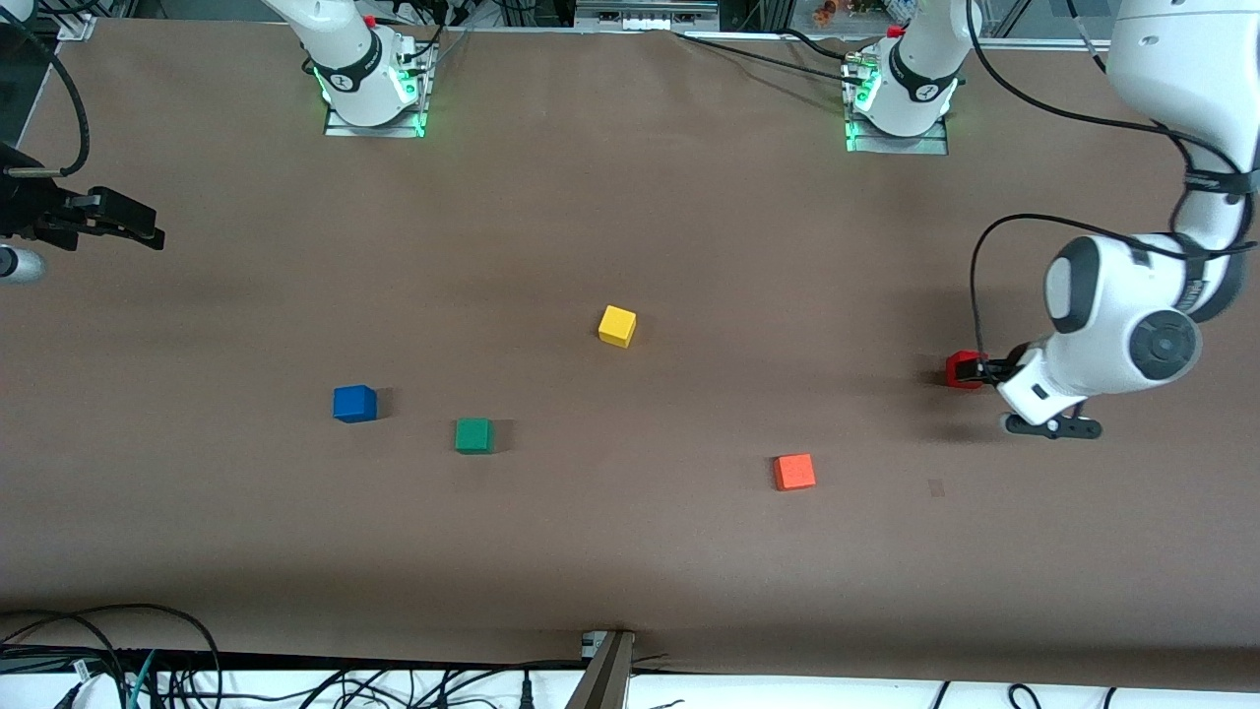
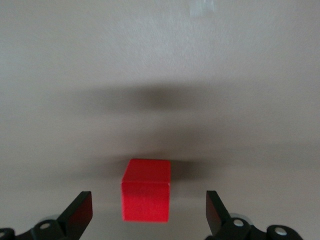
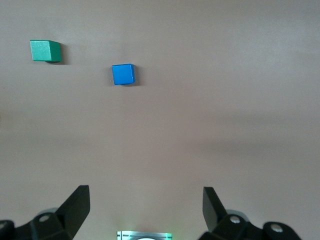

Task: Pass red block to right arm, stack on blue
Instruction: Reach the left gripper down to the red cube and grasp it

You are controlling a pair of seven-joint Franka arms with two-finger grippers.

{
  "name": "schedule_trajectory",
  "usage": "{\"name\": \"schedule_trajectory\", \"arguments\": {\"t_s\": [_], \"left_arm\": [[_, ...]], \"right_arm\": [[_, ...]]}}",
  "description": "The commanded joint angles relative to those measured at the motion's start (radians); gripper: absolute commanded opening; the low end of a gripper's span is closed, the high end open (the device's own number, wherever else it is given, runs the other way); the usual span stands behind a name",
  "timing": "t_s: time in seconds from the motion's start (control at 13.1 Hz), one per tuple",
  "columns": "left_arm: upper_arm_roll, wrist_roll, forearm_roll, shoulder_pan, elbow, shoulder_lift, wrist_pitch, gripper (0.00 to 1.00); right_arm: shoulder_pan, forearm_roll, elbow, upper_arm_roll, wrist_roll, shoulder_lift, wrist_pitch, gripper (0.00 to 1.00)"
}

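**Reaching for the red block with jaws spread**

Hovering low at the left arm's end of the table, the left gripper has its jaws spread wide, the fingers still above the red block. The block sits flat on the brown table; nothing pinches it. In the front view the red block shows just at the tip of the left gripper.

The right gripper waits at the right arm's end of the table, its jaws likewise spread and holding nothing. Its wrist view looks out on the blue cube and the green cube, both apart from it.

On the table, the blue cube lies near the green cube, toward the right arm's end. A yellow cube sits near the middle, farther from the front camera. An orange-red cube lies nearer to that camera than the red block, well apart from it.
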Motion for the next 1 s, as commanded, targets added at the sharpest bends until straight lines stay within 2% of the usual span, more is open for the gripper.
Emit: {"name": "schedule_trajectory", "arguments": {"t_s": [0.0, 0.54, 0.61, 0.69, 0.92], "left_arm": [[-0.004, 0.018, 0.054, 0.024, -0.117, -0.055, 0.114, 1.00], [-0.004, 0.016, 0.054, 0.027, -0.192, -0.028, 0.215, 1.00], [-0.004, 0.015, 0.054, 0.027, -0.197, -0.022, 0.215, 0.94], [-0.004, 0.013, 0.054, 0.027, -0.197, -0.016, 0.215, 0.72], [-0.007, 0.006, 0.034, 0.041, -0.189, -0.017, 0.207, 0.17]], "right_arm": [[-0.007, -0.007, 0.024, 0.007, 0.000, 0.016, -0.010, 1.00], [-0.007, -0.004, 0.024, 0.007, 0.000, 0.017, -0.012, 1.00], [-0.007, -0.004, 0.024, 0.007, 0.000, 0.017, -0.012, 1.00], [-0.006, -0.004, 0.024, 0.007, 0.001, 0.022, -0.010, 1.00], [-0.004, -0.001, 0.022, 0.007, 0.001, 0.043, -0.009, 1.00]]}}
